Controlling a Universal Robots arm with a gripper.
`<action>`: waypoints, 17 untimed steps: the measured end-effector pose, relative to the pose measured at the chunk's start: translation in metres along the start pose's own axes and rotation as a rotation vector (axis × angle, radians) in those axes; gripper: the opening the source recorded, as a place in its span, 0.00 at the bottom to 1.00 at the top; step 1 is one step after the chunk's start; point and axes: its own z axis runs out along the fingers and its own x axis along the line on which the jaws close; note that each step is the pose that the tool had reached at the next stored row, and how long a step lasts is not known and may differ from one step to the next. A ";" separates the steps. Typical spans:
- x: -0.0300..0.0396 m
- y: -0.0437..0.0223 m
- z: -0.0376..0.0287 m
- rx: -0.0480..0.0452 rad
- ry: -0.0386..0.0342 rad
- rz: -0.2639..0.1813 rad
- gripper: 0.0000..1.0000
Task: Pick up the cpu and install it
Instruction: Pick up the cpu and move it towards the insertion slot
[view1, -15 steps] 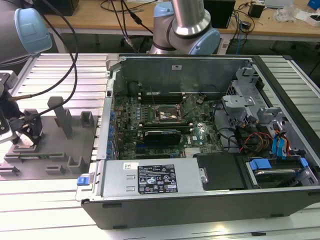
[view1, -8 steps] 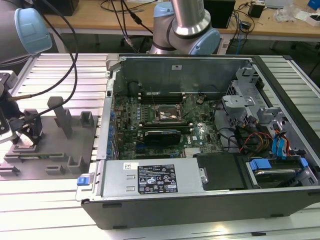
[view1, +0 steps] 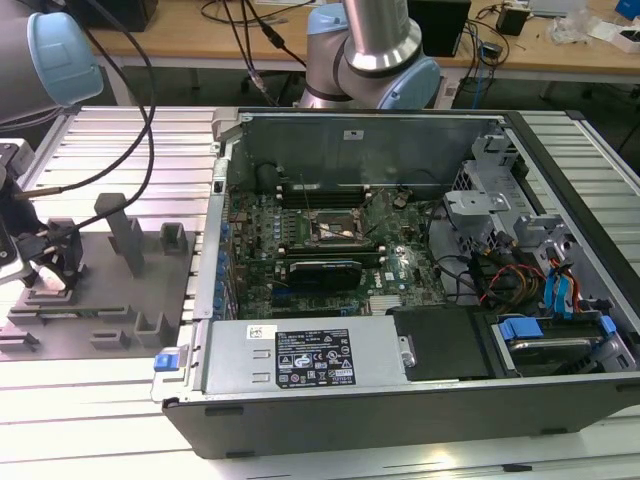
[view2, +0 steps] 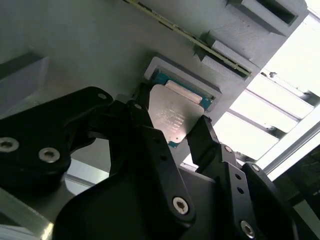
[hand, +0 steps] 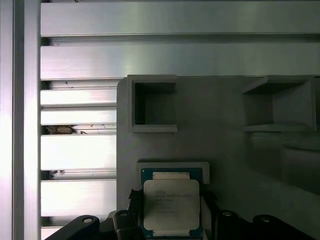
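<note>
Gripper (view2: 171, 126) is down over the grey fixture plate (view1: 110, 300) on the exterior view's left, straddling the cpu (hand: 171, 202). In both wrist views the cpu sits flat in its rimmed pocket on that plate. Honestly can't tell whether it's clamped on the chip or just loose around it.

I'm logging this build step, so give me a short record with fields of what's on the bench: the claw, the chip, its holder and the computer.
claw: low over the grey holder, at the exterior view's left, right at the chip
chip: lying flat in a framed recess of the holder, silver top up, not lifted
grey holder: on the ribbed metal table, beside the computer case
computer case: lying open at the exterior view's right
socket: on the green board inside the case, apart from the claw
</note>
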 end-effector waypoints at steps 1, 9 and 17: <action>0.0000 0.0001 -0.0028 -0.0001 -0.0001 0.000 0.55; -0.0001 0.0004 -0.0103 -0.0001 -0.0003 0.000 0.55; -0.0001 0.0003 -0.0081 0.0000 -0.0012 0.000 0.55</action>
